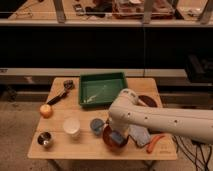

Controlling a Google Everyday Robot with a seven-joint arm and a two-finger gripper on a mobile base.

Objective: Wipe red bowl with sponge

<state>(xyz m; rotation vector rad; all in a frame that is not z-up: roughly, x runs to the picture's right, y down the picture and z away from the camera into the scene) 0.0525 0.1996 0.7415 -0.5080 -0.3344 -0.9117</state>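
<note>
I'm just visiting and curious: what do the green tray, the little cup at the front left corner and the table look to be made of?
Green tray: probably plastic, with an even colour and a dull sheen. Little cup: likely steel, grey and reflective. Table: wood, pale tan with a matte top. The gripper is above the red bowl, shut on the sponge.

The end effector [114, 134] seemingly moves the sponge [117, 137] over the red bowl [109, 142].
</note>
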